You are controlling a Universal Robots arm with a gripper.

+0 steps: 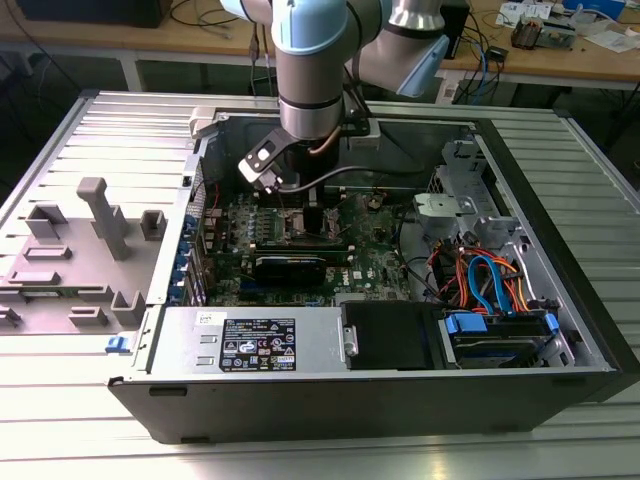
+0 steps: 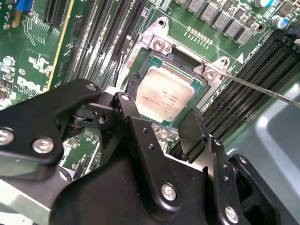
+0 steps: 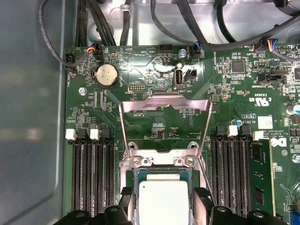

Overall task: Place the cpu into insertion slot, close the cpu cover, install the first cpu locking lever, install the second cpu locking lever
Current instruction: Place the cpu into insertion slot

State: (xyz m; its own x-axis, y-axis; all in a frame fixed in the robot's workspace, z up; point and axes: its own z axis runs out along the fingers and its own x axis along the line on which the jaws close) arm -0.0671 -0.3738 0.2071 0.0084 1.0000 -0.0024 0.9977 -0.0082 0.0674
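The pale-blue and silver robot arm (image 1: 318,60) hangs wrist-down, straight above the small flat square silver-grey chip (image 3: 164,204). Its black two-finger gripper (image 3: 165,198) stands with jaws spread, one black finger (image 3: 205,198) just beside each opposite edge of that chip.

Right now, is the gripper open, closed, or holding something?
Gripper: at the cpu lying in the insertion slot; part open.

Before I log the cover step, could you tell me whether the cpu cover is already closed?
No, the cover stands raised beside the cpu.
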